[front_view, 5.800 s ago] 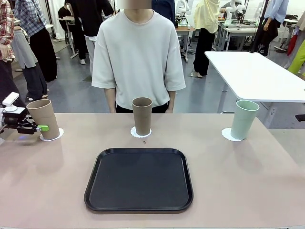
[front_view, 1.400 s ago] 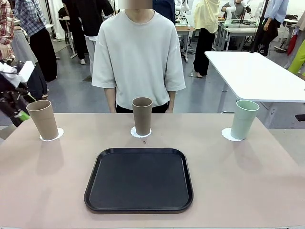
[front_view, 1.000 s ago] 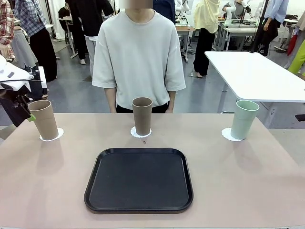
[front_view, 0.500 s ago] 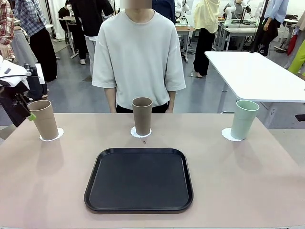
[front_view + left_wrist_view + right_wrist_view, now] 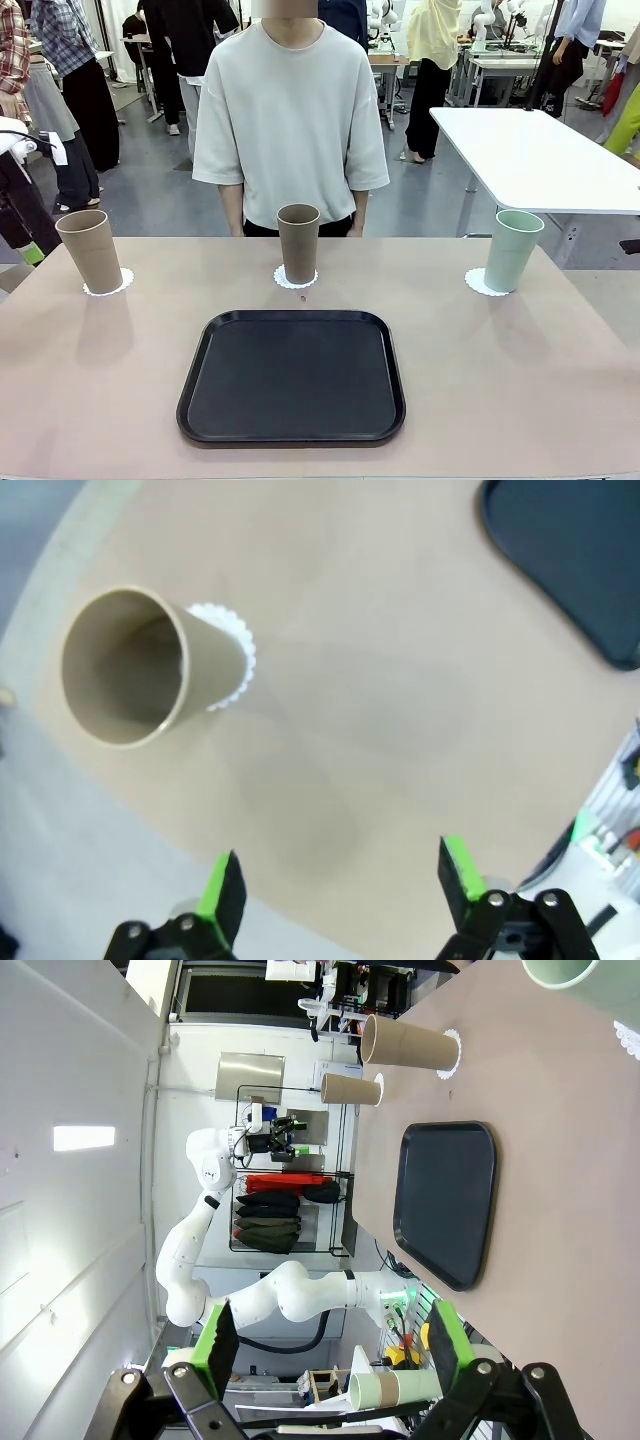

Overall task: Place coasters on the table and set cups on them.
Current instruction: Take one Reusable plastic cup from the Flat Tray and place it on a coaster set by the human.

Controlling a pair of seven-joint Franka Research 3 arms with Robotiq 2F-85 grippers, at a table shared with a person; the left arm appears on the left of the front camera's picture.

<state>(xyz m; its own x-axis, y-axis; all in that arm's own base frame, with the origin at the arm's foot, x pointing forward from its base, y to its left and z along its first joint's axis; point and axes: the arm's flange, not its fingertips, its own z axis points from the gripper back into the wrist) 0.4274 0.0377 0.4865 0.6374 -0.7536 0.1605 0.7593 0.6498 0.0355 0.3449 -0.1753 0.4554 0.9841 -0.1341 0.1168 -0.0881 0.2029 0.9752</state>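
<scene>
Left gripper point(image 5: 340, 880), jaws spread and empty, withdrawn left of the tall tan matte cup point(image 5: 90, 250) | cup released upright on its white scalloped coaster point(image 5: 108, 284) | right gripper point(image 5: 325, 1345) also spread, empty | placing looks complete

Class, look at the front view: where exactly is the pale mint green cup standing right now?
The mint green cup stands upright on a white coaster at the table's far right, right of the black tray and the brown cup.

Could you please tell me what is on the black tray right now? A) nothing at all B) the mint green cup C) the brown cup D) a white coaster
A: in the front view the black tray lies bare, while the brown cup, the tan cup and the mint green cup each stand on a coaster on the table beyond it.
</scene>
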